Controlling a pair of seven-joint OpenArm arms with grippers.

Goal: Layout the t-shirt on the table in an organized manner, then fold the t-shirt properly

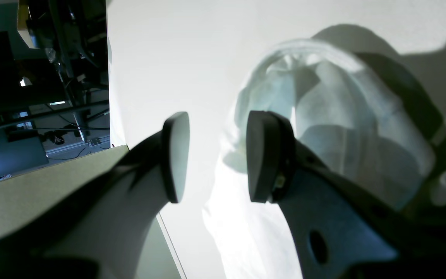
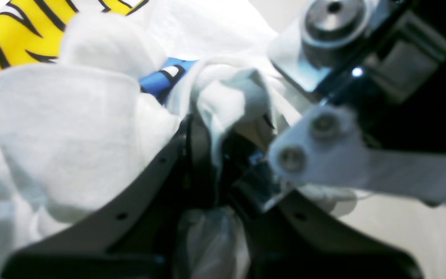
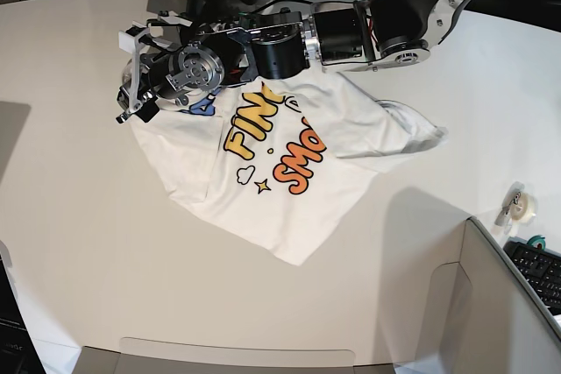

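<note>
The t-shirt is spread print-up but askew on the table, one corner bunched. That bunched cloth is pinched in the right gripper, presumably so it can be drawn flat. Beside the t-shirt's collar, the left gripper is held parted and empty.

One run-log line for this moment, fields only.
stage: laying out | t-shirt: crumpled, print up, on table | right gripper: shut on t-shirt | left gripper: open, empty, over the cloth
</note>
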